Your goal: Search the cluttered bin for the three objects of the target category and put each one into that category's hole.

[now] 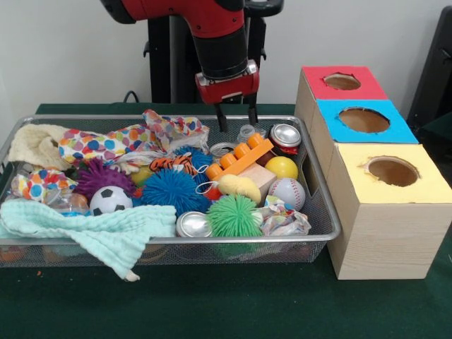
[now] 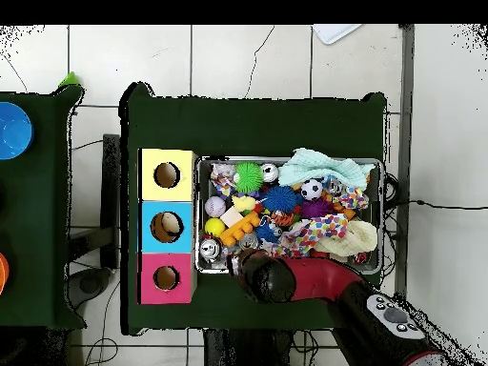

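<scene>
Directly above the far rim of the cluttered bin (image 1: 321, 212), the gripper (image 1: 237, 117) is seen hanging from the red and black arm, its two dark fingers (image 1: 222, 119) held apart with nothing between them. Just below and slightly toward the boxes from the fingertips, a small clear plastic container (image 1: 247, 132) is seen against the bin's far wall, beside a silver drink can (image 1: 285, 135); whether the fingertips touch it cannot be told. A second crinkly transparent container (image 1: 65, 203) is found at the opposite end of the bin, well apart from the gripper, wedged between a dotted paper wad (image 1: 39, 185), a soccer ball (image 1: 110, 200) and a pale green cloth (image 1: 92, 229). A third one cannot be made out among the clutter.

Between these, the bin is filled with a blue spiky ball (image 1: 171, 191), a green spiky ball (image 1: 234, 215), an orange toy brick (image 1: 239, 157), a yellow ball (image 1: 281, 167), a baseball (image 1: 287, 192) and another can (image 1: 193, 224) lying near the front rim.

Beside the bin, the blue-topped box is set between the red-topped and yellow-topped ones, and its hole (image 1: 364, 119) is seen open, near the gripper but separated from it by the bin's end wall. From overhead, the arm is seen reaching over the bin's edge nearest the base, with the blue box's hole (image 2: 167, 227) lying off to one side of the bin (image 2: 380, 172).
</scene>
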`<state>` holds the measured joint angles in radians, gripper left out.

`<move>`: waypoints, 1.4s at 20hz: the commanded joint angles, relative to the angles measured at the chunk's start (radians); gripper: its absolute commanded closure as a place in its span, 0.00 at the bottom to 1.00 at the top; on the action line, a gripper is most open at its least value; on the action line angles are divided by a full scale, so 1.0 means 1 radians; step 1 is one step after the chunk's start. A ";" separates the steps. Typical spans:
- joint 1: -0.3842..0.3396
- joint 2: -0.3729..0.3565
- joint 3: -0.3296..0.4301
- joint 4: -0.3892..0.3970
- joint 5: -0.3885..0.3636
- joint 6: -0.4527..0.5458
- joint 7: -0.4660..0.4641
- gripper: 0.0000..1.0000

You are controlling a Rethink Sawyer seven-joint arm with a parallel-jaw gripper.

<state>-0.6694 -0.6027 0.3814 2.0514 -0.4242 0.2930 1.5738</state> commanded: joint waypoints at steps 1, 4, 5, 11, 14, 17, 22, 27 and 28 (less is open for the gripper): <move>-0.024 0.026 0.072 -0.108 -0.061 0.099 -0.081 0.00; -0.022 0.034 0.068 -0.115 -0.069 0.086 -0.070 0.00; -0.026 0.035 0.070 -0.112 -0.072 0.082 -0.070 0.00; -0.028 0.047 0.067 -0.120 -0.089 0.069 -0.068 0.00; -0.029 0.053 0.064 -0.124 -0.096 0.063 -0.066 0.00; -0.025 0.063 0.064 -0.133 -0.104 0.055 -0.064 0.00; -0.024 0.081 0.063 -0.138 -0.123 0.037 -0.059 0.00; -0.024 0.079 0.065 -0.139 -0.134 0.035 -0.049 0.00; -0.025 0.078 0.066 -0.136 -0.135 0.034 -0.045 0.00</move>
<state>-0.6764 -0.5606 0.3827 2.0358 -0.5050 0.2932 1.5738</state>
